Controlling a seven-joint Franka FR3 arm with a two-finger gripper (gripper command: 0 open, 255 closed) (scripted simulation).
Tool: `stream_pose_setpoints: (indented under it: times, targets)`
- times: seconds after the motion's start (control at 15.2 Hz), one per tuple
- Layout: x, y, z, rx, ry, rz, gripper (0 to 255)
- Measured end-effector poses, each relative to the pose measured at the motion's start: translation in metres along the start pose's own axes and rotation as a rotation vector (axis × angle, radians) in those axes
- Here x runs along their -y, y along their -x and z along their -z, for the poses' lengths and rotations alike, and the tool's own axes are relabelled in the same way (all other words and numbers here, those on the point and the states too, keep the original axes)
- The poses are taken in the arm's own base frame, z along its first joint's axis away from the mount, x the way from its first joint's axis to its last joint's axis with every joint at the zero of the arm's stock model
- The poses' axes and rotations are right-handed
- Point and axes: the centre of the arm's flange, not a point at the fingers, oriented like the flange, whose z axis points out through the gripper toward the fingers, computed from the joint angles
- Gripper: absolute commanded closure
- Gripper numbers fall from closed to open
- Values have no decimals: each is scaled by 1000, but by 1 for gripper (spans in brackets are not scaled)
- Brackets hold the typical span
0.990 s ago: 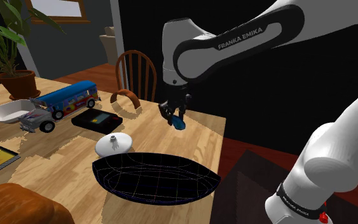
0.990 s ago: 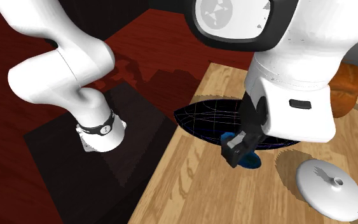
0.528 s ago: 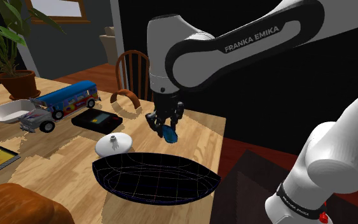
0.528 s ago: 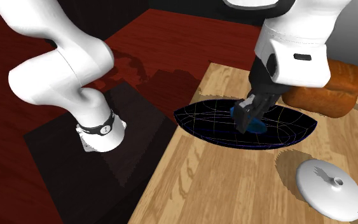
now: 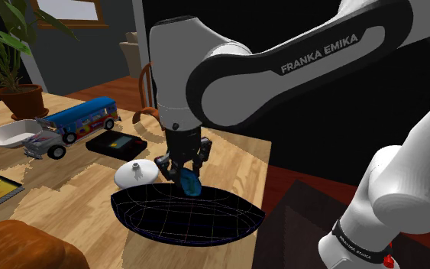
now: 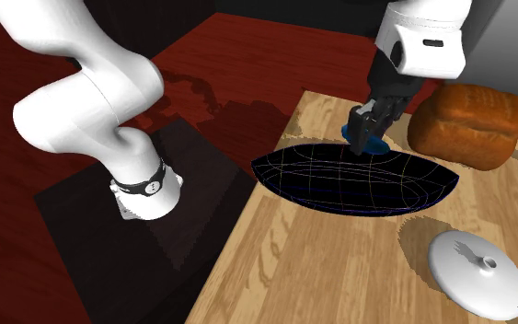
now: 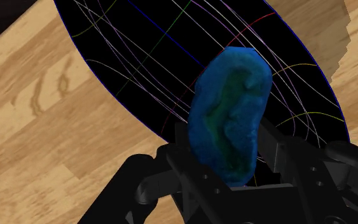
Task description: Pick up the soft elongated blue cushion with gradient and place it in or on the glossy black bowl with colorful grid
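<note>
**Inspector:** Gripper, condition?

**Recorder:** It points straight down. Its fingers are clamped on the two sides of the cushion.

**Inspector:** Arm pose?

**Recorder:** The arm rises from the stand at the shoulder view's lower right. It sweeps up and leftward across that view and bends at a large joint. The last link drops vertically to the hand above the table.

**Inspector:** Fixtures on the table?

**Recorder:** The bowl is black, shallow and wide, with thin coloured grid lines. It sits near the table edge that faces the stand. In the second exterior view a loaf lies just beyond the bowl. A white lid lies flat near the bowl, apart from it. A toy bus stands well apart, towards the shoulder view's left.

**Inspector:** Cushion relative to the gripper?

**Recorder:** It is blue with a greenish middle and is held lengthwise between the fingers. Its free end sticks out past the fingertips, towards the bowl. In the wrist view the bowl's black interior lies directly behind it. In the second exterior view the gripper hangs over the bowl's rim on the loaf side. In the shoulder view the cushion's lower end overlaps the bowl's far rim.

**Inspector:** Contact with the bowl?

**Recorder:** I cannot tell.
</note>
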Motion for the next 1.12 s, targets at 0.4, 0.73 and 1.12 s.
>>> stream_pose_setpoints:
  times: [0.4, 0.73, 1.12]
  targets:
    - [4, 2, -30, 1, 0, -1, 255]
    - [6, 3, -57, 1, 0, -1, 255]
    - [7, 4, -72, 0, 0, -1, 255]
